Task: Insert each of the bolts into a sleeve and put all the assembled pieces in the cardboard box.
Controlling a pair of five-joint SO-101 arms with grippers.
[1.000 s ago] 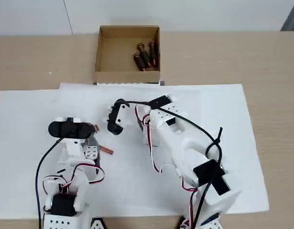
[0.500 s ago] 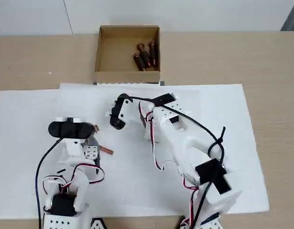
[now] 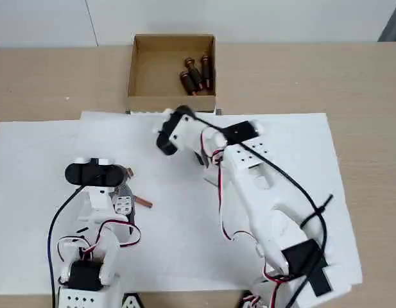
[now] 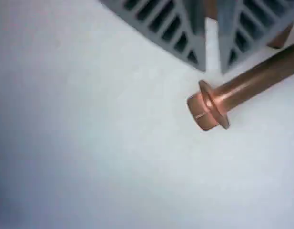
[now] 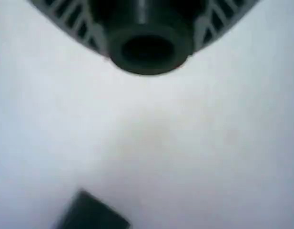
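A copper bolt point(image 3: 143, 202) lies on the white paper point(image 3: 43, 160), flanged head outward, also seen close up as the bolt point(image 4: 232, 95). My left gripper point(image 3: 125, 190) sits just beside it, its grey fingers point(image 4: 170, 28) nearly together around nothing; the bolt rests past the tips of the left gripper point(image 4: 212, 67). My right gripper point(image 3: 167, 138) holds a black sleeve point(image 5: 147, 50) above the paper, a short way in front of the cardboard box point(image 3: 138, 70). The sleeve's open bore faces the wrist camera. Three assembled pieces point(image 3: 196, 72) lie in the box.
The box's front wall point(image 3: 172, 102) stands at the paper's far edge, close to the right gripper. A small dark object point(image 5: 92, 214) lies on the paper below the held sleeve. Bare paper stretches to the right point(image 3: 294, 147) and at the far left.
The right arm has stretched forward and carried the black sleeve away from the left gripper toward the box. The left arm and the bolt have stayed put.
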